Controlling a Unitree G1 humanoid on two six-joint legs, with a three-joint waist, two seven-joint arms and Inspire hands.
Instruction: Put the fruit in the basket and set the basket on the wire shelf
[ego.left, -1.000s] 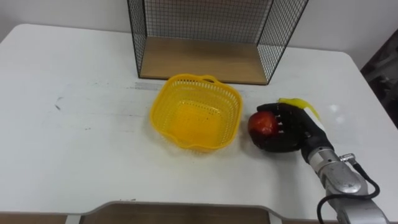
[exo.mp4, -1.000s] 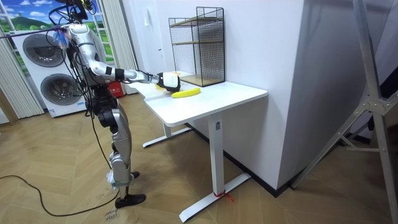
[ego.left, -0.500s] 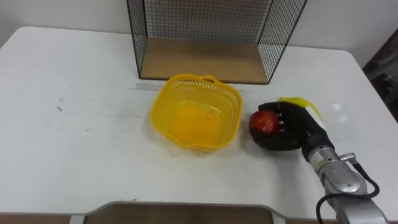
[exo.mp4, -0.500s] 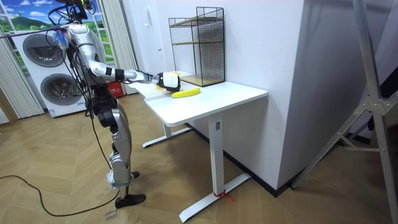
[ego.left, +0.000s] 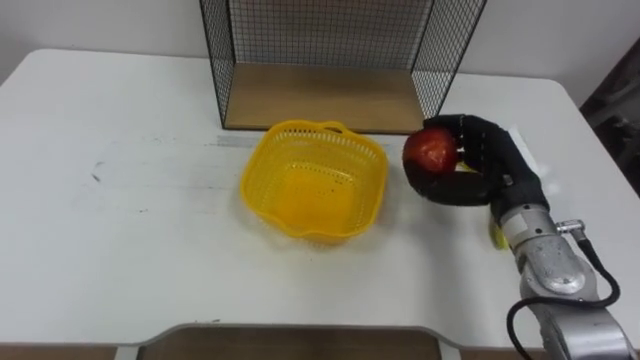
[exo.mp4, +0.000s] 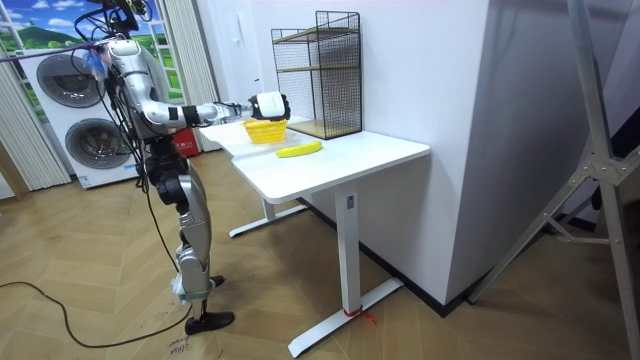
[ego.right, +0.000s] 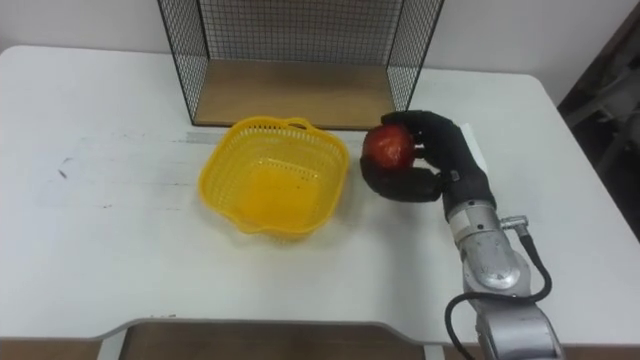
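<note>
Home laundry room, stacked washing machines

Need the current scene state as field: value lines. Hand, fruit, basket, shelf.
right hand: fingers curled round the apple, held above the table
apple: red, in the right hand, just right of the basket, not in it
banana: lying on the table, outside the basket
basket: yellow, no fruit in it, on the table in front of the wire shelf
wire shelf: at the back of the table, open side toward the basket
status: no fruit in the basket yet; basket not yet on the shelf
</note>
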